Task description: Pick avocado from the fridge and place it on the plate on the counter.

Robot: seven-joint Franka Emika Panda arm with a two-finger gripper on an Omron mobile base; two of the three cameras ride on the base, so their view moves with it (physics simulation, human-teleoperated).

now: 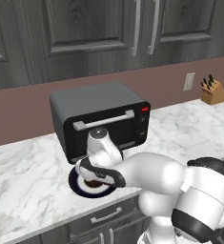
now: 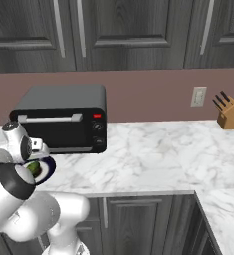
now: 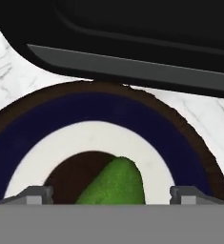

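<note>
Now, avocado [image 3: 114,183]: sits between the end effector's [image 3: 111,193] tips, over the plate's [image 3: 85,109] dark centre, long axis tilted up-right in the hand view.
End effector: tips set wide apart; whether they touch the avocado, I cannot tell.
Plate: on the surface [image 1: 189,128], just before the toaster oven [image 1: 99,119].

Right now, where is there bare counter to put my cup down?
The widest bare patch of counter lies between the toaster oven and the knife block. Another bare stretch lies left of the toaster oven in the left base view. It is crowded in front of the oven: the plate, the avocado and the pincer sit there.
</note>
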